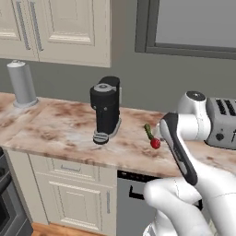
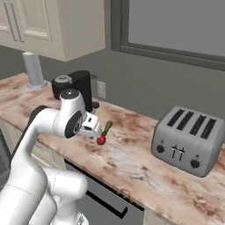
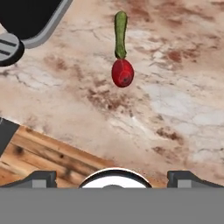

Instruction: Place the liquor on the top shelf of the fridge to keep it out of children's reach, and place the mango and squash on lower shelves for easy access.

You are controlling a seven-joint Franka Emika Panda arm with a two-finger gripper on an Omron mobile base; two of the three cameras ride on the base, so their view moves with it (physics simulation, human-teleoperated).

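Lying on the marbled brown and white counter [image 1: 60, 129], the mango [image 3: 122, 73] and the squash [image 3: 120, 34] are just next to each other, and in the hand view the small red fruit seems to touch the near end of the slender green vegetable, which points away toward the wall. In the left base view the mango [image 1: 156, 143] and the squash [image 1: 148, 131] are to the right of the black coffee machine [image 1: 106, 109], near the front part of the counter, and the white arm stands partly before them. In the right base view the mango [image 2: 101, 139] and the squash [image 2: 107, 128] are between the coffee machine [image 2: 78, 90] on the left and the grey four-slot toaster [image 2: 190, 139] on the right, well apart from the toaster. The gripper [image 3: 112, 177] hangs above the counter's front edge, and its two dark finger tips stand wide apart at the bottom of the hand view with nothing between them; the fruit is farther in on the counter, not touched by the fingers. In the right base view the gripper [image 2: 94, 127] is just left of the two things. A grey cylinder [image 1: 21, 84] stands upright at the far left of the counter, under the cream wall cabinets [image 1: 55, 27]. A dark window frame [image 2: 167, 26] is on the wall above the toaster. Below the counter, the cream drawers [image 1: 69, 189] are closed.
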